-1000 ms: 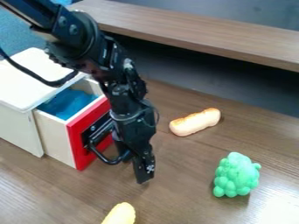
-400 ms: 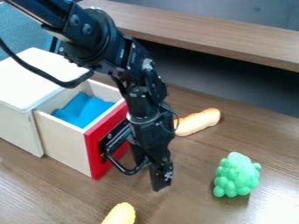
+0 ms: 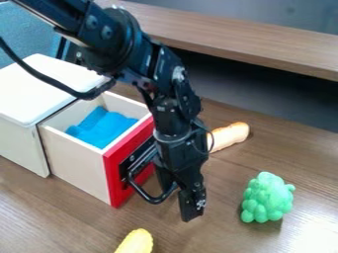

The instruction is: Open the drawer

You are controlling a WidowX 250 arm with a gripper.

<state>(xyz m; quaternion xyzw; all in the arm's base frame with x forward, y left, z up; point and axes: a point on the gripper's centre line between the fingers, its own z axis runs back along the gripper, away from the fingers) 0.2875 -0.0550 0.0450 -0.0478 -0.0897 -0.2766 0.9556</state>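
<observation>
The jaws are open, though we can't tell how wide, and the gripper [image 3: 190,209], right at the handle [image 3: 153,200], swings away from the box [image 3: 46,89] and the drawer [image 3: 78,163] slides farther out, nearly open by our reckoning!

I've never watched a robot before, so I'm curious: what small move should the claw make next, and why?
Probably ease the claw clear of the handle: the drawer is well out of its box, baring the blue thing inside.

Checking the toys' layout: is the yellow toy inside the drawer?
No, the yellow toy lies on the table, outside the drawer.
</observation>
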